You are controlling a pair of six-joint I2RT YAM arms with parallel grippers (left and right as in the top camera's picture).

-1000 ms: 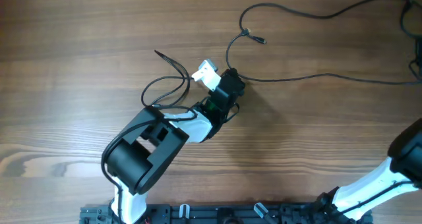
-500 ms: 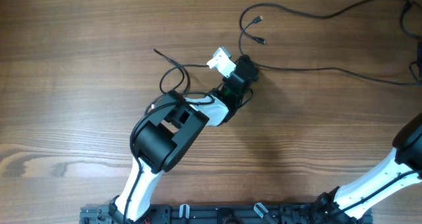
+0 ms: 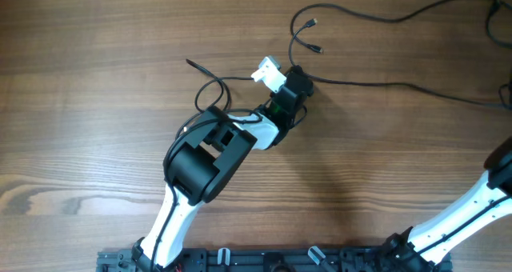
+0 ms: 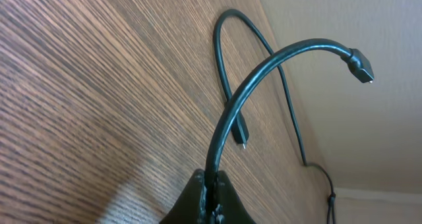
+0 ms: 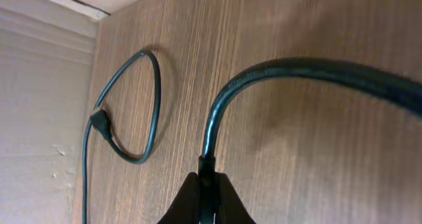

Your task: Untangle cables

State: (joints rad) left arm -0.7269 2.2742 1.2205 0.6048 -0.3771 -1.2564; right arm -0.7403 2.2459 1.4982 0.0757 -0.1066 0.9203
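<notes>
Left pincer (image 4: 213,196): clamped tight on a thin black cable (image 4: 258,79). I see it arch up from the jaws to a free plug (image 4: 360,64) at the upper right.
Right pincer (image 5: 207,188): closed on a black cord (image 5: 277,69) that bends off to the right edge.
Cables (image 3: 376,84): from overhead, they trail across the upper right of the counter (image 3: 96,104).
Loop (image 5: 148,105): lying flat on the wood, upper left of my right wrist view.

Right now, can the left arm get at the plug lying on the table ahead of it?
Likely yes: plug lies near, bare table between; but left gripper is shut on a cable.
</notes>
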